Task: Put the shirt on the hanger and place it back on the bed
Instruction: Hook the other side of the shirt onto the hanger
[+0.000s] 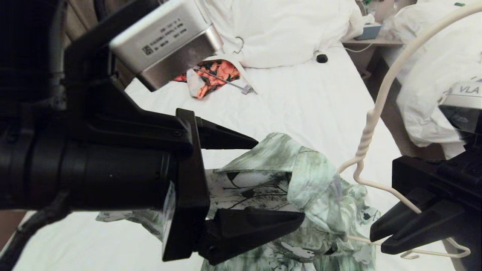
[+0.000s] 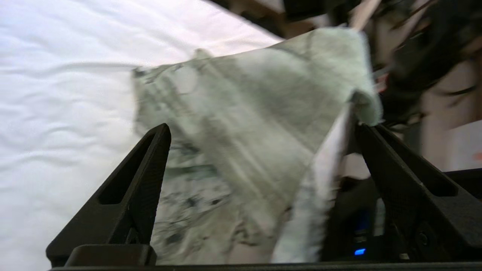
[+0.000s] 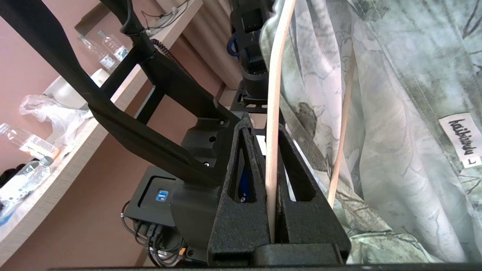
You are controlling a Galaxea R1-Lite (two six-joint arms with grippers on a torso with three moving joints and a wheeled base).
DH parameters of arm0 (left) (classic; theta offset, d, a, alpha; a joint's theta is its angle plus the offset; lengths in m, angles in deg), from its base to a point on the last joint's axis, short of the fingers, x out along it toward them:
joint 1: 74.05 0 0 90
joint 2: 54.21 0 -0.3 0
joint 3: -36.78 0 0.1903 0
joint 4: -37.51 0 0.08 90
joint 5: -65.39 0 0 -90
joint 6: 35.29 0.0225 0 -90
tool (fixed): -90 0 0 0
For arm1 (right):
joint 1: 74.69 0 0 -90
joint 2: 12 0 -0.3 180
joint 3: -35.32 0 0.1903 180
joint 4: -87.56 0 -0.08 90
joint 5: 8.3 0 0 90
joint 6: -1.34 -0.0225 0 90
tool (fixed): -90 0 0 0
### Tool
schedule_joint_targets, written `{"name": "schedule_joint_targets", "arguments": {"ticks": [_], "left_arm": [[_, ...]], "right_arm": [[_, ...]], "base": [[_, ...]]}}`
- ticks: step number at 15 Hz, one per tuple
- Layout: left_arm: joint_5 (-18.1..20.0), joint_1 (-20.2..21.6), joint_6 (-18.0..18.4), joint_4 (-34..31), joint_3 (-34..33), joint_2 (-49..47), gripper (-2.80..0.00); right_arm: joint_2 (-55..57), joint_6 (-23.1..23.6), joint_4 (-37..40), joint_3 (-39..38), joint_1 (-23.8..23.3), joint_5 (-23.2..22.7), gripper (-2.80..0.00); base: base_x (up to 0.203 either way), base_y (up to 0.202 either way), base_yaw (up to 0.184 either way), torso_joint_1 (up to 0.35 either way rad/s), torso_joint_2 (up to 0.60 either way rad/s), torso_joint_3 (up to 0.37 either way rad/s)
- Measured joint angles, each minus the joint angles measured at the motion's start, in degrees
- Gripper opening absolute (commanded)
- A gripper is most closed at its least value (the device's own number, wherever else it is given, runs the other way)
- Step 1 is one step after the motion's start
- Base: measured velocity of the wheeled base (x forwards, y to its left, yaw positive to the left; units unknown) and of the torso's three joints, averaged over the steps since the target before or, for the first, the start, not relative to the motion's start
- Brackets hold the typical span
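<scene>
The left gripper (image 1: 280,180) and its arm hide the shirt (image 1: 312,180) from nine o'clock. The shirt's lower part is cut off at six o'clock. The hanger (image 1: 371,124) hook leaves frame at one o'clock. In the left wrist view the shirt is blurred.

Left arm (image 1: 94,180): I have it reaching level across the front, forearm close under my head camera. Left gripper (image 1: 280,179): pointing sideways toward the right arm, one finger above the other, both fingers (image 2: 150,169) spread wide with nothing pinched between the tips. Right arm (image 1: 444,180): low at the side, wrist angled inward. Right gripper (image 1: 376,241): tips aimed at the left pincer, fingers pressed together on the hanger (image 1: 380,98) wire.
</scene>
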Motion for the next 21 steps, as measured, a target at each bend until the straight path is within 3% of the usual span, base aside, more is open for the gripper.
{"name": "schedule_joint_targets", "arguments": {"ticks": [11, 21], "left_arm": [[-2.60, 2.77, 8.32, -1.79, 0.00, -0.38, 0.00], [-1.96, 3.17, 10.78, -3.95, -1.87, -0.33, 0.00]], "right_arm": [[-0.05, 0.02, 4.38, 1.30, -0.17, 1.27, -2.80], [-0.07, 0.02, 5.59, 1.68, -0.22, 1.40, -2.80]], "base": [[0.000, 0.000, 0.000, 0.000, 0.00, 0.000], [0.000, 0.000, 0.000, 0.000, 0.00, 0.000]]}}
